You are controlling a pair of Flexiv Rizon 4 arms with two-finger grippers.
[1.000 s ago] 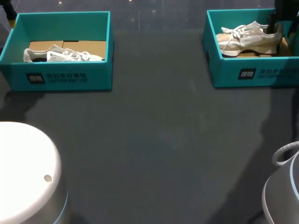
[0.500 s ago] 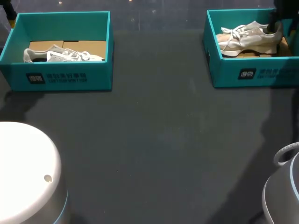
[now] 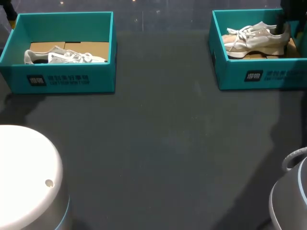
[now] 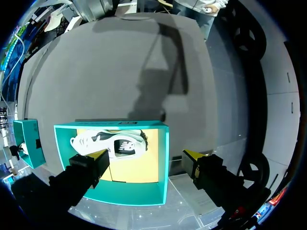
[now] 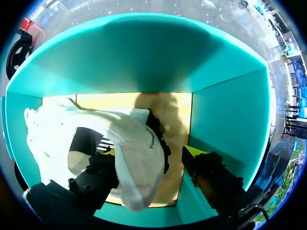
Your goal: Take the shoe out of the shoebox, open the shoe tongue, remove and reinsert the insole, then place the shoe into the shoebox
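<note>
When working from the right wrist view, note the right gripper [image 5: 149, 153] down inside the right shoebox [image 5: 225, 110], fingers spread wide and clamping nothing. Heel of the right shoe [image 5: 129, 143] standing between the fingers: one finger [image 5: 93, 177] close against the collar and partly hidden by it, the other finger [image 5: 206, 167] just beside the sole, not touching. Step in hand, by judgement: seizing the shoe for lifting out. To do it well, centre the heel collar between the pads, close squarely from both sides, then raise straight up, keeping toe and laces off the teal walls. Avoid gripping loose fabric alone; risk of slipping or tipping.

Turning to the left wrist view: left gripper [image 4: 146, 155] hanging above the left shoebox [image 4: 165, 143], fingers wide, holding nothing, clear of the left shoe [image 4: 108, 143] lying on the cardboard floor.

Turning to the head view, count two shoeboxes, well apart at the far side of the table [image 3: 158, 143], and two pale shoes, one per box. Insole not visible outside either shoe. Left shoe flat on its sole; right shoe heel-end toward the dark right arm [image 3: 290, 9]. Two grippers across the wrist views, two yellow tips each.
</note>
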